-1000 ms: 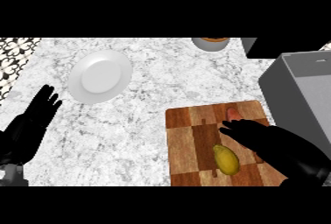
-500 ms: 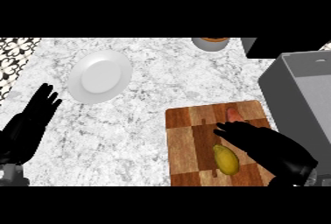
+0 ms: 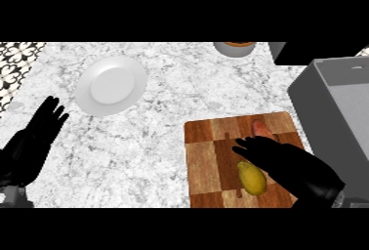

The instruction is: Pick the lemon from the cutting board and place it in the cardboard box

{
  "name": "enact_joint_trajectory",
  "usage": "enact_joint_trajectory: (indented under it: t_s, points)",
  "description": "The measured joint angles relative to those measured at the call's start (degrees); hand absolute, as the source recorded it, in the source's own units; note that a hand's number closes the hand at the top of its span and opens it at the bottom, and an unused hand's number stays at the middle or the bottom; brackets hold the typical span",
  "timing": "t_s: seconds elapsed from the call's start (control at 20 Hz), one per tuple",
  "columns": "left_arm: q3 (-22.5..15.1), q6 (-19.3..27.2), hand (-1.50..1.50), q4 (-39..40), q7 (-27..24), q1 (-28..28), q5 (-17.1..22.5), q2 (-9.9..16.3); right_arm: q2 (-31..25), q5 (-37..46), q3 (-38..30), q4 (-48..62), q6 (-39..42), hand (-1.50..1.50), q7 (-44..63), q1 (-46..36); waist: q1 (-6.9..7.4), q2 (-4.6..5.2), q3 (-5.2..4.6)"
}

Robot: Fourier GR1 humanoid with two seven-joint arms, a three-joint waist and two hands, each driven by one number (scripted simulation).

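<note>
Right hand (image 3: 288,163) low over the wooden cutting board (image 3: 209,161), palm down, fingers spread toward the far-left, curled round nothing. Lemon (image 3: 252,178) lying on the board's near half, just left of the palm and partly tucked under its edge; contact or not, cannot tell. No grasp yet, by the look of it. Main risk: fingers pointing past the lemon rather than wrapping it, so closing from here likely to nudge it sideways and send it rolling along the board or off the near edge. Second risk: reddish item (image 3: 261,129) on the board's far half, just beyond the fingertips, too small to identify; easy to bump or catch by mistake. Left hand (image 3: 39,132) at the left edge, open, fingers up, resting, holding nothing. Box (image 3: 317,102) off to the right beyond the board, grey walls, open top, interior showing nothing in the visible part. Wall nearest the board stands tall, so a low carry likely to clip it. White plate (image 3: 112,85) further out on the counter (image 3: 180,97), nothing on it. Bowl (image 3: 234,48) at the far edge, contents not readable.
</note>
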Motion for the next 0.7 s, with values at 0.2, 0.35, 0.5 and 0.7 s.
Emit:
enact_joint_trajectory:
  t_s: [0.2, 0.35, 0.5, 0.7]
  points:
    - [0.82, -0.79, 0.00, -0.13, 0.35, -0.34, -0.79, -0.88, 1.87, 3.33, 0.18, 1.25, 1.24, -1.50, -0.48, -0.26, 0.02, 0.01, 0.00]
    - [1.68, -1.89, 0.00, 0.35, 0.20, -0.59, -1.02, -1.32, 3.63, 5.55, 0.07, 3.11, 1.95, -1.50, -0.92, -1.06, 0.05, 0.03, 0.00]
    - [2.58, -2.18, 0.00, 0.37, 1.42, -1.59, -1.35, -1.38, 4.53, 7.02, -0.79, 3.17, 3.03, -1.50, -0.99, -0.98, 0.00, 0.02, 0.01]
    - [3.66, -2.86, 0.00, 1.39, 1.77, -2.74, -1.69, -1.65, 5.90, 10.78, 0.14, 5.36, 2.11, -1.50, -1.52, -0.54, -0.01, 0.03, 0.00]
